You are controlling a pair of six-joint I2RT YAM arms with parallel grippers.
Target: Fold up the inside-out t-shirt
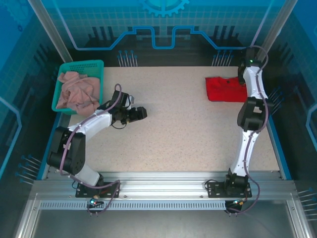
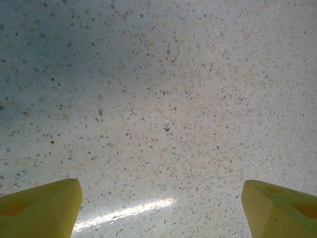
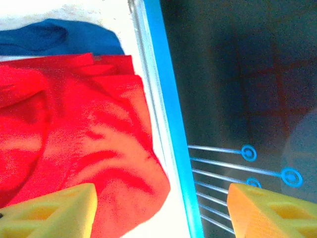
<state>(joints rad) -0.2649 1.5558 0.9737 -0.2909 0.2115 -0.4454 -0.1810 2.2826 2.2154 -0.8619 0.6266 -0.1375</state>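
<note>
1. Top view: we find the inside-out t-shirt (image 1: 225, 89) lying compact at the worktop's (image 1: 173, 134) far right edge.
2. Left wrist: the left claw (image 2: 161, 210) is spread wide over speckled worktop, gripping nothing.
3. Right wrist: the right claw (image 3: 161, 210) stands wide and empty over the t-shirt; a blue garment (image 3: 59, 37) adjoins.

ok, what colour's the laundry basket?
The basket is teal green, best seen in the top view.
</note>
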